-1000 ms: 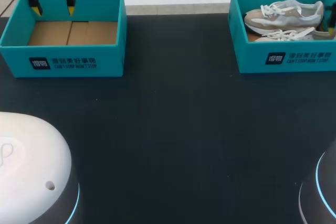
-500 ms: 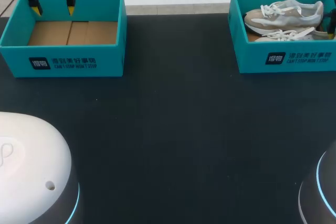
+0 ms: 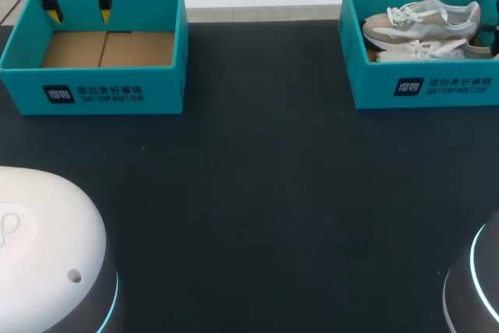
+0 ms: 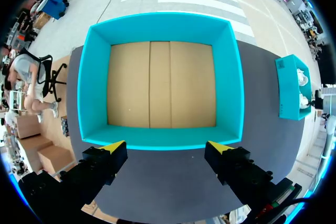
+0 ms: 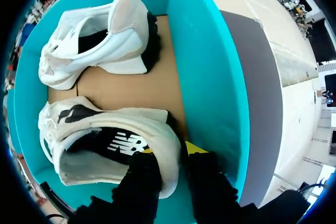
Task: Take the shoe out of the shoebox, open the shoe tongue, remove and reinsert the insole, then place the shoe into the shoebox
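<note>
Right gripper pinches the heel collar of the shoe, one finger inside the opening and one outside, with only the collar's thickness between them. That shoe lies in the shoebox at the table's far right corner, along the box's near wall. Its heel is at the right end by my fingers and its toe points toward the table's middle. I judge the lift should go heel-first. Left gripper hangs wide open and empty at the far left corner, well apart.

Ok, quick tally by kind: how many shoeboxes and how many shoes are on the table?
Shoeboxes: 2, the empty shoebox and the full shoebox
Shoes: 2, the far shoe and the near shoe, both in the full shoebox
Total: 4
</note>
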Tool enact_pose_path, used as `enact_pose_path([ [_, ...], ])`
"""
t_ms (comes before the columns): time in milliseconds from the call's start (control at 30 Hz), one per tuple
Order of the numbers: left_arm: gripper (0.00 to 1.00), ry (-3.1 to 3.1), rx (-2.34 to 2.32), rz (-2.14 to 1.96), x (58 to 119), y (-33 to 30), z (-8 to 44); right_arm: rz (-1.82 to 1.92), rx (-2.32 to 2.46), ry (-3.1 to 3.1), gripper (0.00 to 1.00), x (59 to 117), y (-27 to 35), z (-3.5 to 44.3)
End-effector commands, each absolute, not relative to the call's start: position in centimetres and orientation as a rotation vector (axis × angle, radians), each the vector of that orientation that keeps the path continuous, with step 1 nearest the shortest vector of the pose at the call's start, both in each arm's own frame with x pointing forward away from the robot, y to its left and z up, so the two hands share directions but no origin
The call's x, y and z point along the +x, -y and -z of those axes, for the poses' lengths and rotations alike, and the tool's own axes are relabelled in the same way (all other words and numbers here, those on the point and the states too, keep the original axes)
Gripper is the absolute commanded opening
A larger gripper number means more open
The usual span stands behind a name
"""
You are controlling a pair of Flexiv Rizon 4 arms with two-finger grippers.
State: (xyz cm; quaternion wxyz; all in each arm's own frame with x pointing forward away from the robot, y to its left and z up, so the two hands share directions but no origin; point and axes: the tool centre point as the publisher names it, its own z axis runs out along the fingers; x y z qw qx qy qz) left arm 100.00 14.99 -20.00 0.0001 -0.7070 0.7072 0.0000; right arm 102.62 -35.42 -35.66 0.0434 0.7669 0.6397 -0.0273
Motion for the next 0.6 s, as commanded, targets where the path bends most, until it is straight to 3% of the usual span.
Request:
enact_pose_path([
  [33,1.0,-2.222,-2.221,0.0,100.0,-15.0,20.0,0.113,2.344,-1.935,0.0,102.5,35.4,33.8],
  [600,1.0,-2.222,-2.221,0.0,100.0,-15.0,20.0,0.074,2.22,-1.902,0.0,100.9,33.9,18.8],
])
